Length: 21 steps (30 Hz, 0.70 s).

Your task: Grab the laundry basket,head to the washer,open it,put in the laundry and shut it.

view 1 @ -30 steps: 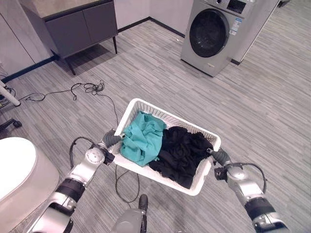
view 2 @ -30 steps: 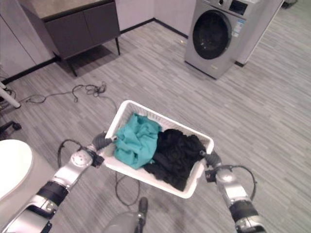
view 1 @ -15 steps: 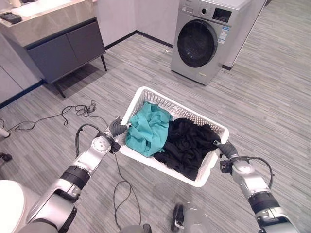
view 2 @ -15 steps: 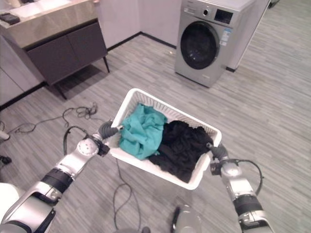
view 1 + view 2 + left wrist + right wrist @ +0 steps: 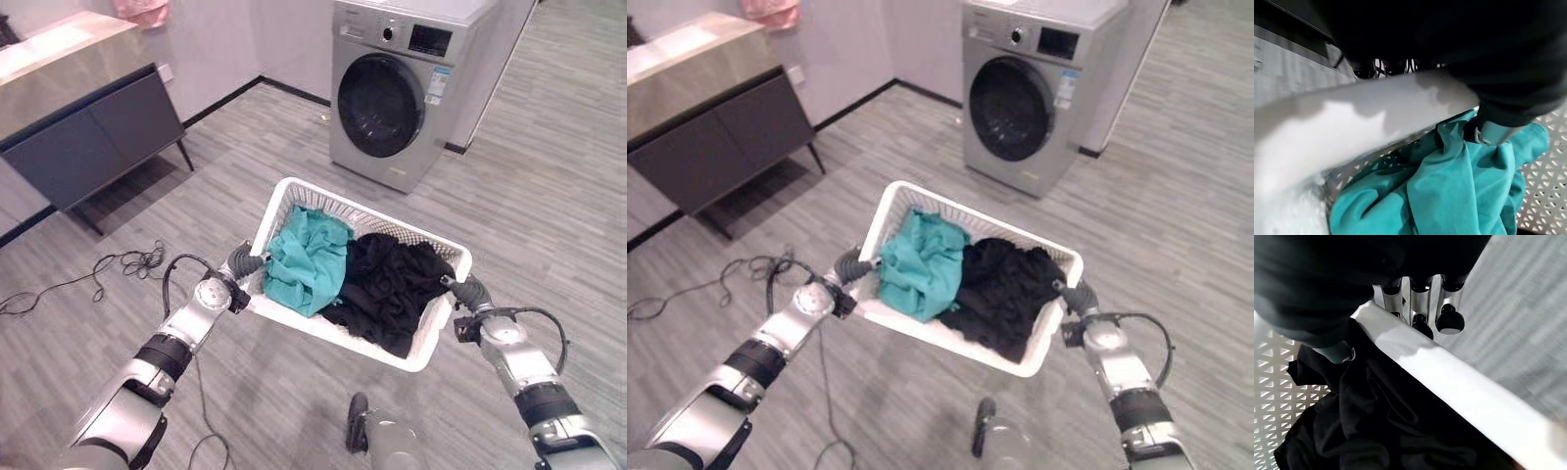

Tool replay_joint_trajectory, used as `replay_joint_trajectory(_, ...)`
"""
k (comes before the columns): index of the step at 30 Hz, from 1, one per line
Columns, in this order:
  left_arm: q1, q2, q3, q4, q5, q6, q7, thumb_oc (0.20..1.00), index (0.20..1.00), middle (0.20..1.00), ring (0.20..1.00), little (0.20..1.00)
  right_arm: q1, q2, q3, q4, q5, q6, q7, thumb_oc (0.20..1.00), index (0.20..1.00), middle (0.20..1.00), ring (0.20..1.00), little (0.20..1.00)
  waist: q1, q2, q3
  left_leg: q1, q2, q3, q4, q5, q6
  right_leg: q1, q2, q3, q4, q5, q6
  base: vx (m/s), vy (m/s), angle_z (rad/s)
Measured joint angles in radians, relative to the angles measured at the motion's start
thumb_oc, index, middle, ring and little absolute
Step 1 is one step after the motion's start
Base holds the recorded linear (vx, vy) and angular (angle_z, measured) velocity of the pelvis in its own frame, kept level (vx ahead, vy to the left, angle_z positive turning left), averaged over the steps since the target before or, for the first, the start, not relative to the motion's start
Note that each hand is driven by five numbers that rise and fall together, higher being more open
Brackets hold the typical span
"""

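Observation:
I carry a white laundry basket off the floor, held between both hands. Inside lie a teal garment on the left and a black garment on the right. My left hand is shut on the basket's left rim, its thumb over the teal cloth. Curled round the right rim is my right hand, with its fingers under the edge. The silver washer stands ahead against the wall, its round dark door closed.
A dark cabinet on thin legs stands at the left wall. A black cable lies tangled on the grey plank floor to my left. A pink thing sits at the cabinet's far end.
The view has turned and advanced: the washer is nearer and more central, the cabinet and cable have slid left. Both hands keep the same hold on the basket.

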Motion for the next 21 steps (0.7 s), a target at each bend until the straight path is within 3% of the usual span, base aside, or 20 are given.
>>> replay_joint_trajectory(1,0.001,0.008,0.001,-0.016,0.000,0.000,0.000,0.200,0.200,0.200,0.200,0.200,-0.001,0.001,0.000,-0.004,0.001,0.000,-0.004,0.200,0.200,0.200,0.200,0.200,0.017,-0.001,0.001,-0.092,0.018,-0.004,0.145,0.036,0.035,0.021,0.031,0.010,-0.008,-0.019,-0.025,0.31,-0.274,-0.58)
replay_joint_trajectory(2,0.004,0.017,-0.002,-0.019,-0.001,0.001,0.000,0.200,0.200,0.200,0.200,0.200,0.003,0.017,0.001,-0.004,0.004,-0.001,-0.013,0.200,0.200,0.200,0.200,0.200,0.040,-0.029,0.005,-0.226,0.011,-0.004,0.320,-0.027,0.056,0.065,0.046,0.018,-0.029,0.001,-0.020,0.16,-0.176,-0.53)
replay_joint_trajectory(5,0.013,0.030,-0.004,-0.029,-0.015,0.005,-0.001,0.200,0.200,0.200,0.200,0.200,0.012,0.030,0.001,-0.007,0.004,-0.001,-0.026,0.200,0.200,0.200,0.200,0.200,0.034,-0.077,0.010,-0.458,-0.012,0.024,0.345,-0.127,0.086,0.199,0.034,0.000,-0.107,-0.015,-0.019,0.26,-0.075,0.00)
replay_joint_trajectory(6,0.006,0.028,-0.007,-0.033,-0.022,0.003,0.000,0.200,0.200,0.200,0.200,0.200,0.028,0.037,-0.003,-0.021,0.004,-0.002,-0.037,0.200,0.200,0.200,0.200,0.200,0.039,-0.103,0.009,-0.526,-0.045,0.046,0.233,-0.188,0.077,0.251,0.009,-0.016,-0.154,-0.031,-0.002,0.31,0.050,0.05)
replay_joint_trajectory(9,-0.001,0.035,-0.007,-0.035,-0.023,0.003,0.005,0.200,0.200,0.200,0.200,0.200,0.038,0.032,0.001,-0.041,0.002,-0.005,-0.036,0.200,0.200,0.200,0.200,0.200,0.063,-0.099,0.012,-0.535,-0.098,0.115,-0.325,-0.180,0.072,0.366,0.011,-0.002,-0.255,-0.033,0.039,0.28,0.068,-0.12)
replay_joint_trajectory(10,0.010,0.036,-0.008,-0.032,-0.023,0.005,0.005,0.200,0.200,0.200,0.200,0.200,0.045,0.034,0.002,-0.038,0.002,-0.004,-0.033,0.200,0.200,0.200,0.200,0.200,0.067,-0.093,0.010,-0.513,-0.111,0.122,-0.371,-0.122,0.107,0.391,0.015,0.008,-0.249,-0.046,0.061,0.69,0.169,-0.19)
replay_joint_trajectory(11,0.036,0.036,-0.019,-0.016,-0.023,-0.002,0.003,0.200,0.200,0.200,0.200,0.200,0.058,0.033,0.020,-0.039,0.000,-0.004,-0.036,0.200,0.200,0.200,0.200,0.200,0.085,-0.066,-0.007,-0.517,-0.117,0.090,-0.307,0.095,0.111,0.420,0.024,0.031,-0.237,-0.090,0.045,0.80,0.193,-0.11)
replay_joint_trajectory(12,0.036,0.042,-0.057,0.039,-0.024,-0.041,0.004,0.200,0.200,0.200,0.200,0.200,0.078,0.048,0.046,-0.029,-0.001,-0.010,-0.064,0.200,0.200,0.200,0.200,0.200,0.089,-0.084,-0.050,-0.612,-0.150,0.006,-0.277,-0.054,0.055,0.434,0.017,0.045,-0.258,-0.149,0.050,0.57,0.108,-0.28)
replay_joint_trajectory(13,0.023,0.047,-0.077,0.110,-0.030,-0.019,0.007,0.200,0.200,0.200,0.200,0.200,-0.020,0.042,0.108,0.056,-0.002,-0.004,-0.048,0.200,0.200,0.200,0.200,0.200,0.109,-0.140,-0.037,-0.542,-0.184,-0.045,-0.669,-0.133,0.027,0.437,-0.040,0.066,-0.222,-0.200,0.060,0.59,0.118,-0.38)
replay_joint_trajectory(15,0.036,0.046,-0.085,0.078,-0.033,0.006,0.000,0.200,0.200,0.200,0.200,0.200,-0.063,0.036,0.106,0.081,-0.003,-0.006,-0.050,0.200,0.200,0.200,0.200,0.200,0.135,-0.108,-0.027,-0.544,-0.172,-0.043,-0.674,-0.141,0.040,0.509,-0.039,0.113,-0.253,-0.185,0.133,0.49,0.118,-0.53)
replay_joint_trajectory(16,0.044,0.033,-0.086,0.053,-0.033,0.005,0.002,0.200,0.200,0.200,0.200,0.200,-0.043,0.023,0.104,0.084,-0.004,-0.007,-0.053,0.200,0.200,0.200,0.200,0.200,0.156,-0.061,-0.054,-0.490,-0.171,-0.048,-0.602,-0.189,0.067,0.569,-0.033,0.119,-0.234,-0.228,0.191,0.34,0.110,-0.36)
replay_joint_trajectory(17,0.028,0.047,-0.081,0.051,-0.033,0.001,0.005,0.200,0.200,0.200,0.200,0.200,-0.038,0.040,0.102,0.085,-0.003,-0.007,-0.055,0.200,0.200,0.200,0.200,0.200,0.167,-0.098,-0.052,-0.487,-0.201,-0.036,-0.566,-0.094,0.030,0.577,-0.082,0.120,-0.186,-0.256,0.202,0.65,0.251,-0.44)
replay_joint_trajectory(18,0.018,0.065,-0.081,0.051,-0.033,0.001,0.010,0.200,0.200,0.200,0.200,0.200,-0.042,0.052,0.106,0.085,-0.002,-0.007,-0.051,0.200,0.200,0.200,0.200,0.200,0.178,-0.119,-0.049,-0.483,-0.217,-0.008,-0.535,-0.087,0.030,0.553,-0.116,0.139,-0.122,-0.266,0.201,0.31,0.147,-0.40)
replay_joint_trajectory(19,0.013,0.086,-0.081,0.051,-0.034,0.001,0.010,0.200,0.200,0.200,0.200,0.200,-0.049,0.066,0.105,0.080,-0.002,-0.009,-0.051,0.200,0.200,0.200,0.200,0.200,0.177,-0.121,-0.048,-0.467,-0.220,0.001,-0.532,-0.071,0.053,0.511,-0.134,0.158,-0.031,-0.275,0.207,0.56,0.311,-0.59)
replay_joint_trajectory(20,-0.003,0.115,-0.082,0.053,-0.038,0.003,0.010,0.200,0.200,0.200,0.200,0.200,-0.057,0.104,0.093,0.083,-0.003,-0.011,-0.050,0.200,0.200,0.200,0.200,0.200,0.173,-0.130,-0.046,-0.407,-0.236,0.037,-0.560,-0.079,0.086,0.393,-0.179,0.182,0.251,-0.221,0.265,0.24,0.170,-0.50)
replay_joint_trajectory(21,-0.009,0.120,-0.081,0.053,-0.038,0.004,0.010,0.200,0.200,0.200,0.200,0.200,-0.053,0.125,0.086,0.084,-0.003,-0.009,-0.054,0.200,0.200,0.200,0.200,0.200,0.168,-0.133,-0.046,-0.357,-0.252,0.047,-0.594,-0.090,0.116,0.341,-0.182,0.200,0.376,-0.209,0.292,0.46,0.349,-0.43)
